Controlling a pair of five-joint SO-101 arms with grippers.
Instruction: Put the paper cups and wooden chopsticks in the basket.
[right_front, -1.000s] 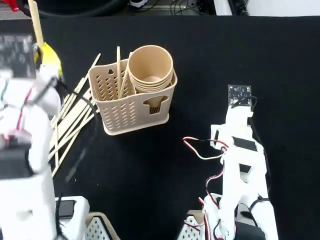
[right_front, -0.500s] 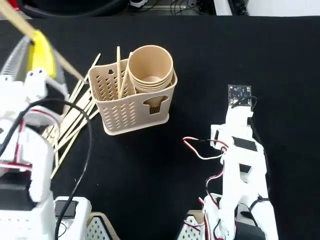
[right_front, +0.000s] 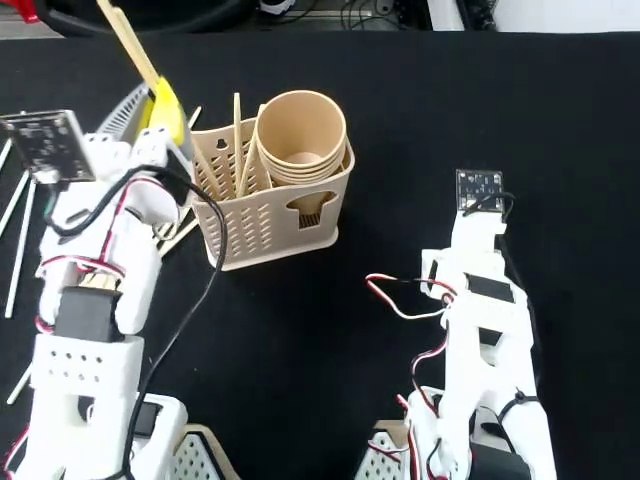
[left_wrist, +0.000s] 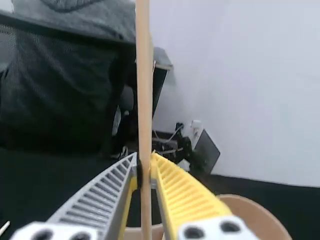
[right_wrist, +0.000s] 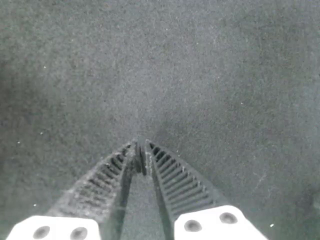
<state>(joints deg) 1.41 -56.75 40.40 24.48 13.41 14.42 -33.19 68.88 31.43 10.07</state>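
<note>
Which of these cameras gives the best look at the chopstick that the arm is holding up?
The left wrist view: the chopstick stands close up, clamped in the left gripper. The high view shows it small and slanted, sticking out above that gripper beside the basket. The right wrist view faces black table.

Held chopstick (right_front: 127, 40): upper end cut off by picture edge, up-left of basket (right_front: 265, 225); cut off at both ends in left wrist view.
Loose chopsticks (right_front: 21, 245), left of basket: partly hidden under left arm (right_front: 100, 260); count unclear.
Paper cups (right_front: 300, 130), inside basket: nested, number untellable; lower parts hidden behind basket wall.
</note>
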